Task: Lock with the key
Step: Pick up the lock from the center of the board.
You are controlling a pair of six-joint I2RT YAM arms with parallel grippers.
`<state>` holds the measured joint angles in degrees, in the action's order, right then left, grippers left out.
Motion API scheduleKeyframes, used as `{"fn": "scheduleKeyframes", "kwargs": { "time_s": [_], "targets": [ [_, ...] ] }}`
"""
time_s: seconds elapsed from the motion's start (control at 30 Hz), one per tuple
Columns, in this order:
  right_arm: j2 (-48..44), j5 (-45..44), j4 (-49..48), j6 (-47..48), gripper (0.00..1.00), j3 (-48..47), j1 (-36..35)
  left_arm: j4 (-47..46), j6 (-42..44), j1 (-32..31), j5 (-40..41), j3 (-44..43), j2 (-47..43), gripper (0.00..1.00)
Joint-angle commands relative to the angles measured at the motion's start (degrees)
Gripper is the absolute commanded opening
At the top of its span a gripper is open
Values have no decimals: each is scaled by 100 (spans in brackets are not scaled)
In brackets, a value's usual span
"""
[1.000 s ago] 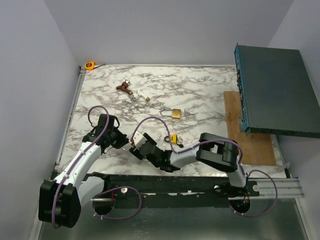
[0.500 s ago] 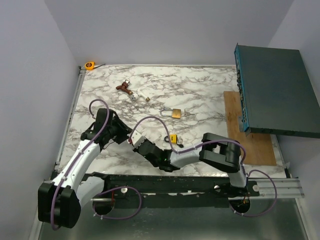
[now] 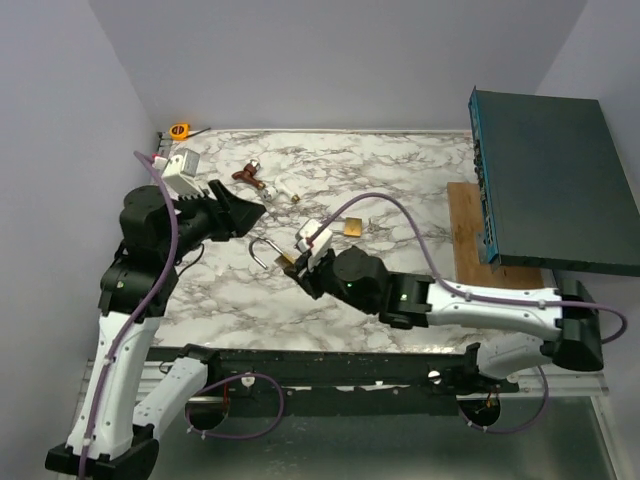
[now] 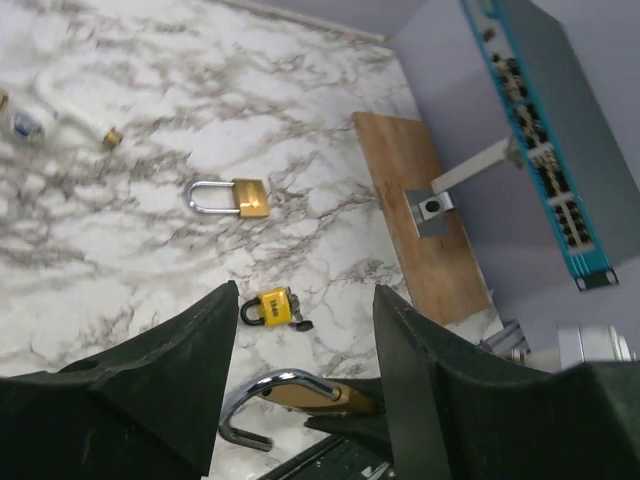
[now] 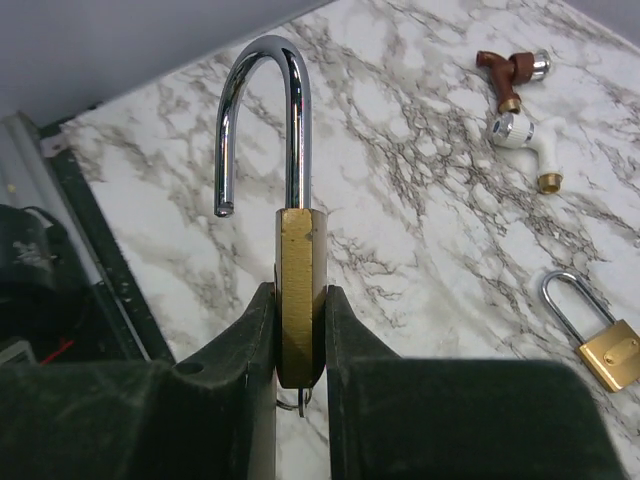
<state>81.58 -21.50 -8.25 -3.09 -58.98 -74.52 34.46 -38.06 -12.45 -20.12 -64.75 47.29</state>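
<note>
A brass padlock with its chrome shackle swung open stands upright in my right gripper, which is shut on the lock's flat sides. A thin wire ring hangs under the body; whether it carries a key I cannot tell. From above, the held padlock hangs over the table's middle, just ahead of my right gripper. My left gripper is open, raised up and to the left of it. Between its fingers I see the held padlock below. A key sticks out of a yellow padlock.
A closed brass padlock lies on the marble beyond the right arm. A brown tap and a white tap lie at the back. A teal box overhangs a wooden board on the right. An orange tape measure sits in the back-left corner.
The two grippers met low near the table's front. The left one opened and swung up to the back left. The right one closed on the brass padlock and lifted it toward the middle.
</note>
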Motion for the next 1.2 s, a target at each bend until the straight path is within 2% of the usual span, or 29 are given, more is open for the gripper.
{"fn": "scheduleKeyframes", "kwargs": {
  "time_s": [0.0,0.23,0.37,0.5,0.87,1.17],
  "targets": [
    [-966,926,1460,-373,1,-605,-6,200,1539,-7,-1430,-869,-276,55],
    [-1819,1891,2928,-713,1,-1428,-3,-26,1900,-12,-3629,-1527,-222,52],
    [-2212,2477,3300,-887,1,-1687,-9,148,1965,-37,-4081,-1701,-232,52],
    [-2383,2677,3577,-920,1,-1954,-3,-375,1470,-77,-4705,-1353,-245,52],
    [-2103,2536,3738,-666,1,-2301,-9,-331,1171,-436,-4977,-1041,-98,52],
    [-2028,2589,3856,-585,1,-2628,-5,156,1608,-811,-4898,-1066,19,42]
  ]
}}
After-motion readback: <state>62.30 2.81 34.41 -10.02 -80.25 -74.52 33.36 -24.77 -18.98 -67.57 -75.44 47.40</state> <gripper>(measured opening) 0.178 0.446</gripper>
